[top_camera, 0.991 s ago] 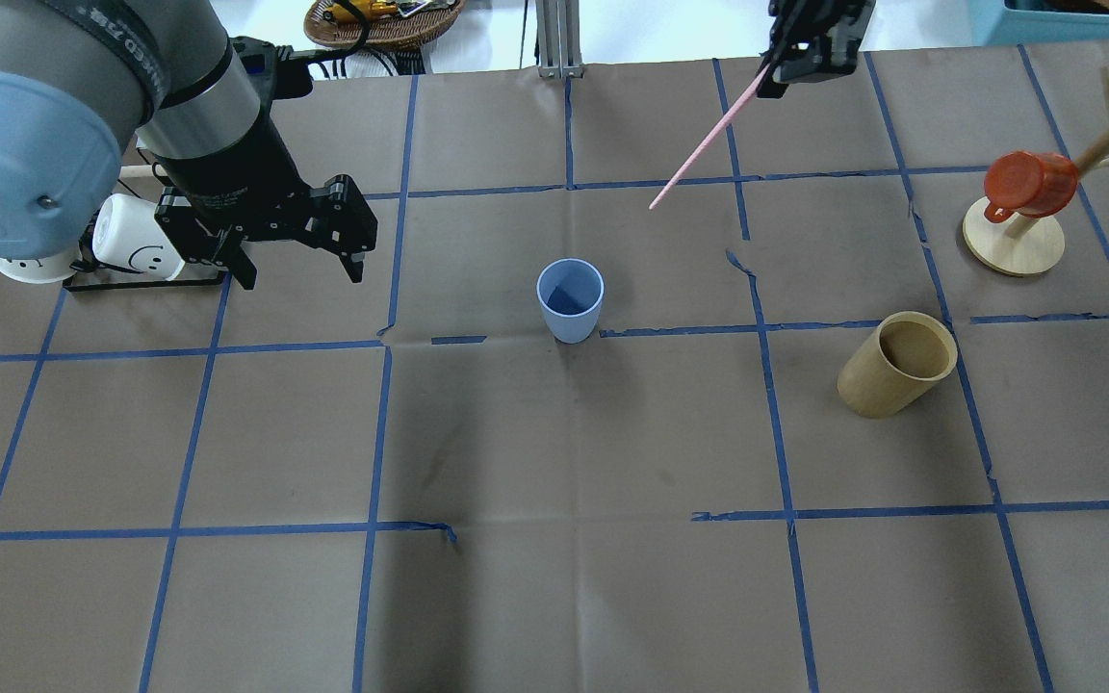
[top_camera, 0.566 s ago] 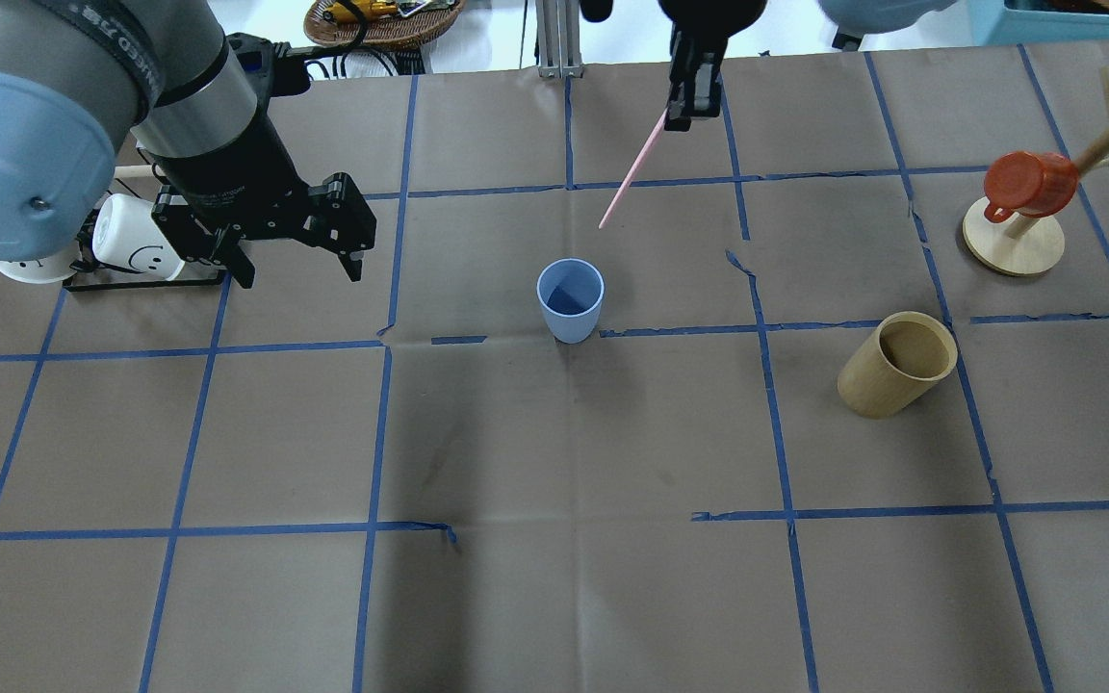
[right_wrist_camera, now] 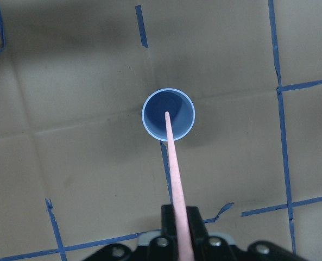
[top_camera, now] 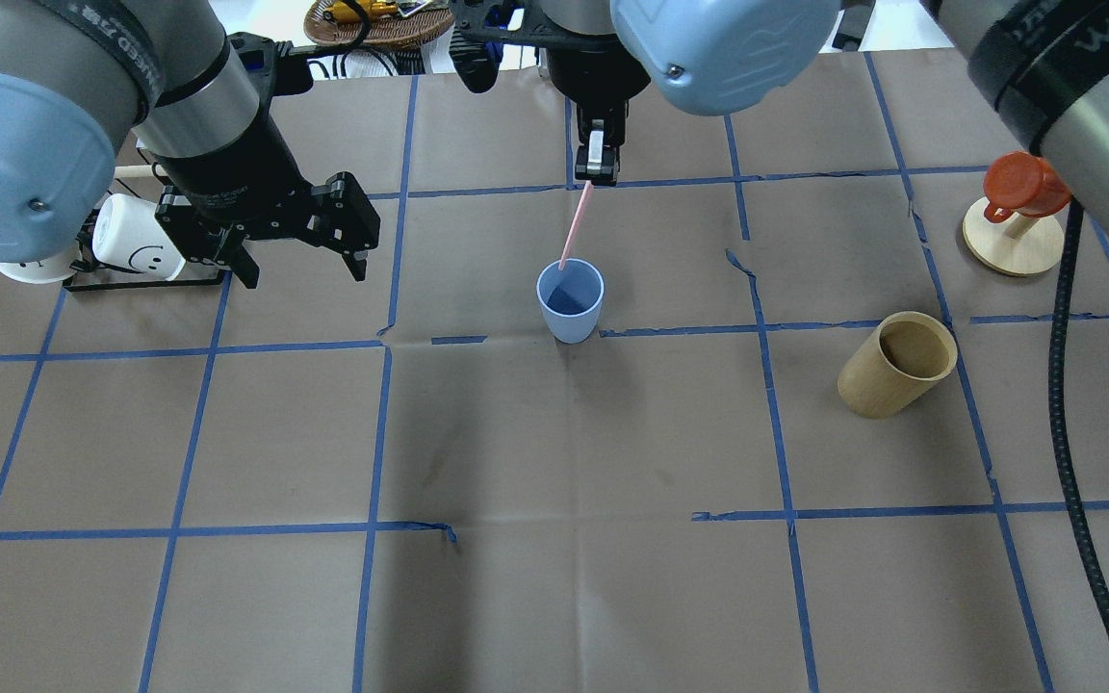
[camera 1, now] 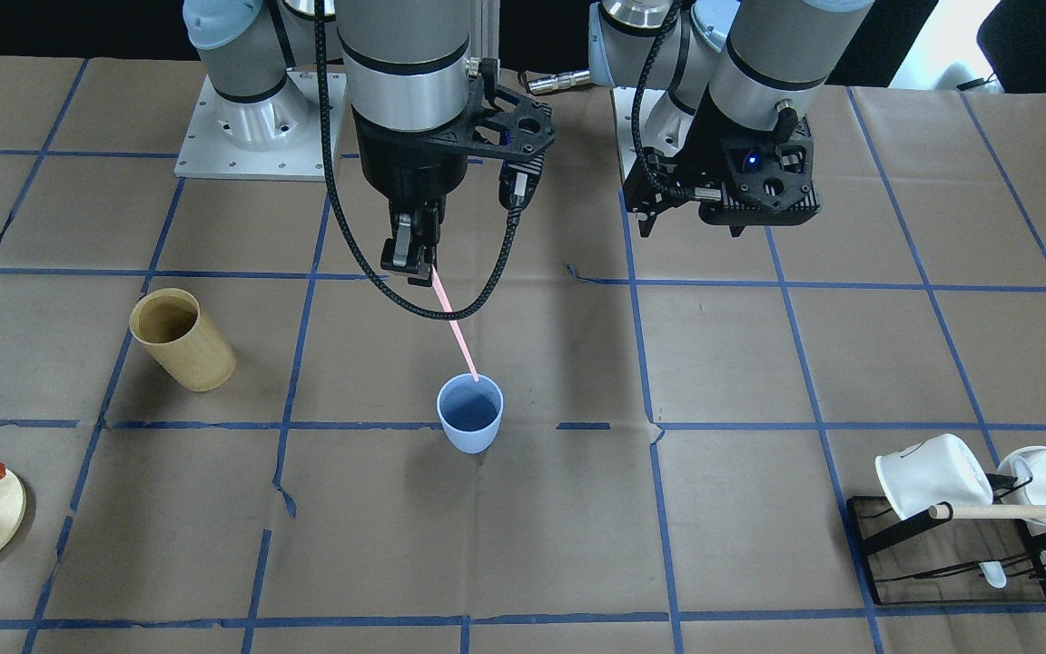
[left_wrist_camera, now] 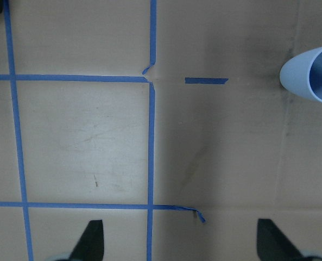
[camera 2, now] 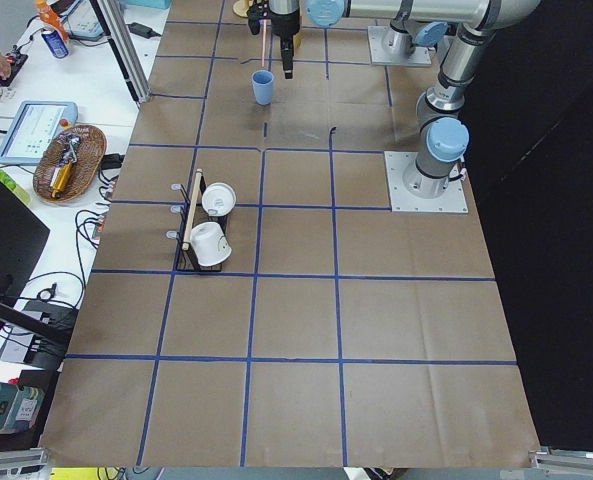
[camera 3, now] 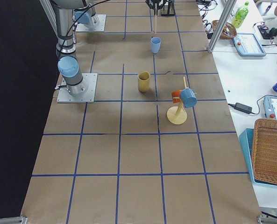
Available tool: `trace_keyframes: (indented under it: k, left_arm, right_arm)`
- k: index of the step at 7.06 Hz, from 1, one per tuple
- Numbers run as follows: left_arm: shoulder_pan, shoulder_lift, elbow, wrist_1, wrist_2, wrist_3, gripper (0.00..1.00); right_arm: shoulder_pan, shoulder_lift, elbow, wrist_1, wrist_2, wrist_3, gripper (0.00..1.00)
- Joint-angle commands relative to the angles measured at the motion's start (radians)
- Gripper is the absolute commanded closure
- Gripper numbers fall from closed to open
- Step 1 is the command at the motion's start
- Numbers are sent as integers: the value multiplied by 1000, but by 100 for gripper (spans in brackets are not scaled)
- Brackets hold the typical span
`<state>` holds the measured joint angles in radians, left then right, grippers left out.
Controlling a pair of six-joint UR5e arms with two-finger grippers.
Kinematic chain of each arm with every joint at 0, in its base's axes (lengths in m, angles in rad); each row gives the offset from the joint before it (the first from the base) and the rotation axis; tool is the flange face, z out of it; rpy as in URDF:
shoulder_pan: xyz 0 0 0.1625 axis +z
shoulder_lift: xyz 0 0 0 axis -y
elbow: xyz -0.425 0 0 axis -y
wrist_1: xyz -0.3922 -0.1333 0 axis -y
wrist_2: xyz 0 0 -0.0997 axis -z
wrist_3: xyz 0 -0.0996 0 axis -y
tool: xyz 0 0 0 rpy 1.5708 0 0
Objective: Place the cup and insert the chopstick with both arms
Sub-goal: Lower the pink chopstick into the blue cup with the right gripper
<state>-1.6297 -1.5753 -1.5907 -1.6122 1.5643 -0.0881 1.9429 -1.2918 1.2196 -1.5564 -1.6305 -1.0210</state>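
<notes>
- The right gripper (top_camera: 598, 173), jaws clamped on the pink chopstick (top_camera: 574, 226), has swung from 1 o'clock of the cup (top_camera: 570, 300) to 12 o'clock. The tip now sits over the mouth (the wrist view agrees).
- The left gripper (top_camera: 302, 262) is unmoved at 10 o'clock, jaws spread, empty.
- The cup stands upright mid-table — likely only lowering remains.

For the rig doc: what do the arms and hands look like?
The left arm and right arm are silver-grey tubes with light-blue joint caps and black lettered bands. The left hand and right hand are black, two-fingered. A black ribbed cable runs down the right arm.
</notes>
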Motion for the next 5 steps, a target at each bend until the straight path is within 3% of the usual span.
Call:
trace_keyframes:
  k: [1, 5]
  left_arm:
    - [1, -2, 0, 2, 0, -1, 0]
    - [-4, 6, 0, -2, 3, -1, 0]
  right_arm:
    - [7, 15, 3, 6, -8, 57, 90]
    - [8, 32, 3, 30, -6, 154, 90]
